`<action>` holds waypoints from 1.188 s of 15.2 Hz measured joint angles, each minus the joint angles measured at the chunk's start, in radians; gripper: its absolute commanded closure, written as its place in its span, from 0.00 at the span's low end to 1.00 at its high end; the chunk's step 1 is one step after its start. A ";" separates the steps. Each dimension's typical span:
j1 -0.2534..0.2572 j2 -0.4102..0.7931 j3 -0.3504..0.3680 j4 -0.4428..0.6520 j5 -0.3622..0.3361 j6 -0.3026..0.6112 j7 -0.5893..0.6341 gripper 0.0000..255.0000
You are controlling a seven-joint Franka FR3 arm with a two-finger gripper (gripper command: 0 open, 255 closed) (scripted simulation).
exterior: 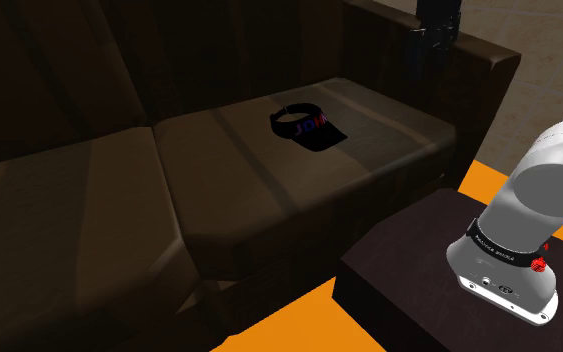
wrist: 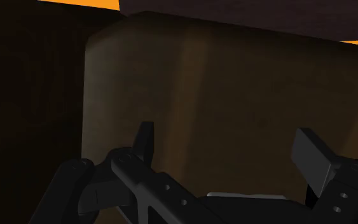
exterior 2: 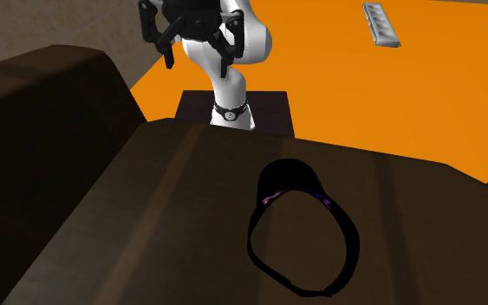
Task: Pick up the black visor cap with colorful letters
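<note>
The white arm [exterior: 534, 190] stands on its dark stand [exterior: 409, 270] on an orange floor [exterior: 299, 320], beside a brown sofa [exterior: 119, 220]. The black cap [exterior: 314, 133] lies on the seat cushion nearer the stand, with coloured letters on its band, resting free of the robot. Beyond it, high over the sofa's end by the armrest, hang the jaws. They are spread wide, hold nothing and are well apart from the cap. The pick-up looks barely begun: the descent to the cap, the closing on it and the lift all appear left to do.
</note>
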 measured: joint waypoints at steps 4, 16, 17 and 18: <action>0.013 0.054 0.029 0.017 0.027 0.039 0.036 0.00; 0.067 0.396 0.168 0.178 0.109 0.249 0.209 0.00; 0.068 0.419 0.173 0.187 0.109 0.266 0.215 0.00; 0.072 0.456 0.186 0.213 0.110 0.280 0.232 0.00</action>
